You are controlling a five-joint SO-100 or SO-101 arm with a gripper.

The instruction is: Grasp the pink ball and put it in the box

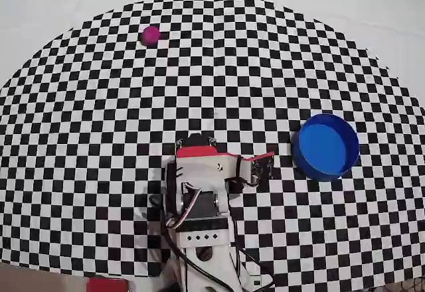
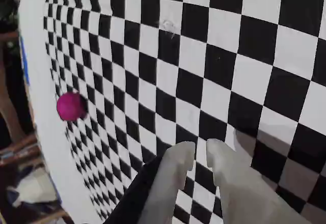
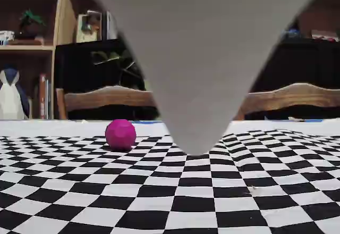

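The pink ball point(image 1: 151, 34) lies far off on the checkered cloth, at the upper left of the overhead view. It also shows at the left of the wrist view as the pink ball point(image 2: 70, 106) and near the cloth's far edge in the fixed view as the pink ball point(image 3: 120, 134). The blue round box point(image 1: 325, 147) stands empty at the right. My arm point(image 1: 199, 179) is folded at the bottom centre, well away from both. My gripper point(image 2: 201, 150) holds nothing, its pale jaws drawn together with only a thin slit between them.
A blurred grey wedge point(image 3: 196, 58) hangs close to the lens and covers the middle of the fixed view. Wooden chairs point(image 3: 106, 98) and shelves stand beyond the table's far edge. The checkered cloth point(image 1: 219, 73) spreads between arm, ball and box.
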